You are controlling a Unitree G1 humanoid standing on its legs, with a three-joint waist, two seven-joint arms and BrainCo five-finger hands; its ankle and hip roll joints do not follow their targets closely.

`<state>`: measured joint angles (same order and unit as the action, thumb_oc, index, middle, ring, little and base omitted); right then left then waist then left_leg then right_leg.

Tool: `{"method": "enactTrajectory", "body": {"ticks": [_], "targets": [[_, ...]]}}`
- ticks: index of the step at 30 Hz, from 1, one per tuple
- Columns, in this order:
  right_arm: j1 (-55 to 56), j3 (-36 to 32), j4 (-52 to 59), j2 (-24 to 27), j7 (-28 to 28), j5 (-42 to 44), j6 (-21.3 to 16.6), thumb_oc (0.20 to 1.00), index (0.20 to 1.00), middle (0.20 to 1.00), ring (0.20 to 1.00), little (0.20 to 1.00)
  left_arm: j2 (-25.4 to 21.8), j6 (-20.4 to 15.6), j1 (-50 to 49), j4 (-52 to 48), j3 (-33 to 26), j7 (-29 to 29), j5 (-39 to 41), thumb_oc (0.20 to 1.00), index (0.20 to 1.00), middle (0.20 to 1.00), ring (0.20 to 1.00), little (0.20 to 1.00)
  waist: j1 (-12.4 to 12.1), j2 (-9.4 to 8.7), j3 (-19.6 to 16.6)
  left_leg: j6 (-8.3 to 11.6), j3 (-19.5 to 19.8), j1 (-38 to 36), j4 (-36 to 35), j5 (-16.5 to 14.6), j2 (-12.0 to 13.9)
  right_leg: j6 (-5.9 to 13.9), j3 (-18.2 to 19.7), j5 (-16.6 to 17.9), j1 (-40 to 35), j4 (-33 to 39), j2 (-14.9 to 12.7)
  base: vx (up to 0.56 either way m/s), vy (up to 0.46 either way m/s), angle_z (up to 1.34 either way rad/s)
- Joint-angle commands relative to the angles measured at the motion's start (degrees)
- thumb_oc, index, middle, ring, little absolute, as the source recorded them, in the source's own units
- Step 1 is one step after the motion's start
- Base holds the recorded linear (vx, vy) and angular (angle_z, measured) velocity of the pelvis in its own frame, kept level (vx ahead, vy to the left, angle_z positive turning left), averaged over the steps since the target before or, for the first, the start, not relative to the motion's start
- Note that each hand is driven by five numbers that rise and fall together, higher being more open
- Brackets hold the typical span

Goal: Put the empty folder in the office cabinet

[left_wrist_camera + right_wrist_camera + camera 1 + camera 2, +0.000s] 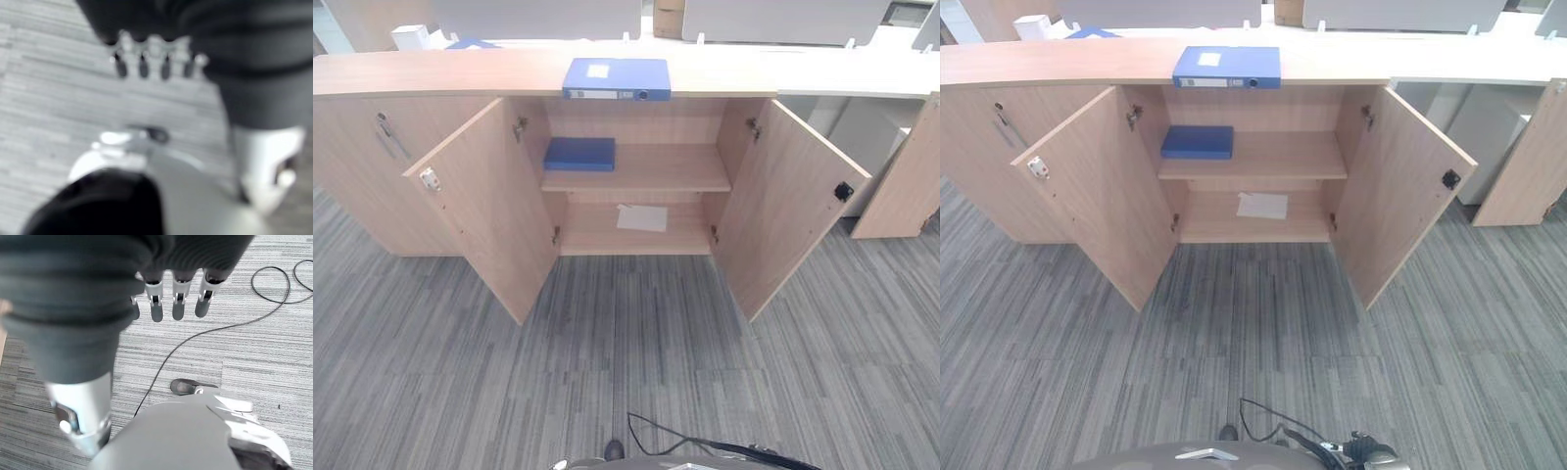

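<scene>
Nothing is grasped yet: the blue lever-arch folder (616, 78) lies flat on the light wooden cabinet (646, 166) (doors open). Left hand (154, 61) and right hand (178, 301) hang straight-fingered, empty; next, reaching up for it.

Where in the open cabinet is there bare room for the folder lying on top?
The upper shelf is bare right of the blue book, as far as the cabinet's right wall. The lower shelf holds a white sheet mid-shelf, with bare strips either side. The folder lies on the cabinet top.

Grey striped carpet floor (607, 362); light wood counter run (431, 70) with closed neighbouring door (372, 166); white desks (862, 83) and grey partition panels (538, 18) behind.
</scene>
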<state>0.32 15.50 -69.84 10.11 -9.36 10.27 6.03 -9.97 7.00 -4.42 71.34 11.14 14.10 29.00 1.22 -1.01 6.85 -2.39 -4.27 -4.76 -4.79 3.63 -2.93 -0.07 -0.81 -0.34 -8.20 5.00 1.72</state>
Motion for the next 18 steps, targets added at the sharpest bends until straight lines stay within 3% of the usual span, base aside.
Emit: {"method": "enactTrajectory", "body": {"ticks": [1,9,14,18], "targets": [[-1.3,1.0,-1.0,1.4,0.5,1.2,-0.7,1.000,1.000,1.000,1.000,1.000,1.0,0.0,2.9,3.2,-1.2,-0.4,1.7,1.000,1.000,1.000,1.000,1.000,0.8,-0.26,0.6,-0.68,1.7,-1.9,-0.2,-7.7,-1.5,3.28,-2.0,0.8,1.2,0.0,-0.9,0.00,0.000,0.00],[-1.4,1.0,-1.0,1.3,1.6,1.4,-1.1,1.000,1.000,1.000,1.000,1.000,1.2,0.1,2.8,3.0,-1.2,-0.5,2.3,1.000,1.000,1.000,1.000,1.000,0.6,-0.19,1.0,-0.71,1.6,-2.0,-0.2,-7.8,-1.4,3.09,-2.8,0.5,0.9,0.0,-1.1,0.01,-0.014,0.00],[-1.9,1.8,0.4,1.9,2.8,0.0,-2.1,1.000,1.000,1.000,1.000,1.000,1.1,-0.7,3.4,2.3,-0.9,-1.0,3.2,1.000,1.000,1.000,1.000,1.000,0.5,-0.33,2.2,-0.83,2.0,-2.6,-0.2,-7.3,-1.0,1.94,-2.9,-0.4,0.7,-0.7,-0.5,0.03,-0.087,0.02],[-2.6,2.0,1.3,2.9,1.9,-0.5,-2.5,1.000,1.000,1.000,1.000,1.000,1.2,-0.6,4.6,1.8,-1.1,-0.7,4.5,1.000,1.000,1.000,1.000,1.000,0.5,-1.27,3.8,-1.16,0.3,0.6,8.7,-9.9,-1.2,0.80,-4.4,-0.9,2.0,-2.8,-1.4,-0.01,-0.059,0.09]]}}
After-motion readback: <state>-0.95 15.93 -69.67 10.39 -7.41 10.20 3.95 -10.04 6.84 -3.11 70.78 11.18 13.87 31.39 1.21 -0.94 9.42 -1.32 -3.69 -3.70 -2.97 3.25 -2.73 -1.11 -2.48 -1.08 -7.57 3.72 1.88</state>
